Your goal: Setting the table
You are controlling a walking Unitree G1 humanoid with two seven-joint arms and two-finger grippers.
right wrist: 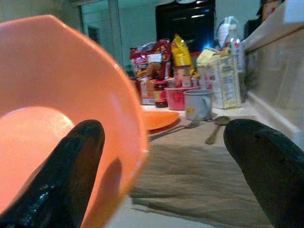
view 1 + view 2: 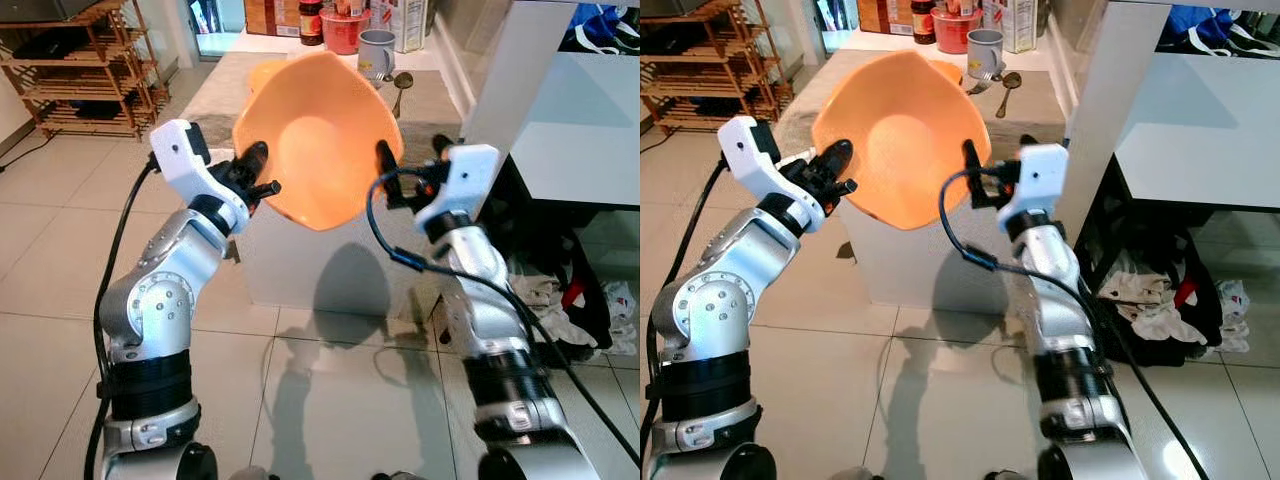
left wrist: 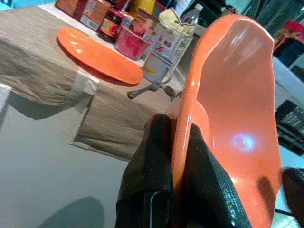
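Left gripper [image 2: 258, 172]: clamped on the rim of the orange bowl [image 2: 318, 140]; in the left wrist view one black finger [image 3: 147, 175] lies on the outside of the wall and the other inside.
Right gripper [image 2: 388, 172]: fingers spread wide; one finger [image 1: 71, 175] rests inside the bowl against its wall, the other [image 1: 266, 166] stands clear of the rim.
Orange bowl: held in the air between the two grippers, tipped up on edge, hollow facing back toward the robot's head; rim slightly oval, its longer axis running up and away from the grippers.
Table [image 2: 300, 270]: white, directly beyond and below the bowl, with a beige cloth [image 3: 42, 66] over its top.
Orange plate [image 3: 97, 56]: flat on the cloth, beyond the left gripper.
Fork [image 3: 145, 89] and spoon [image 1: 216, 127]: side by side on the cloth to the right of the plate.
Grey mug [image 1: 198, 104], red bowl [image 1: 176, 97], jar [image 1: 160, 92], packets [image 1: 221, 78]: grouped at the table's far end.
Wooden rack [image 2: 85, 65]: well off to the left gripper's side.
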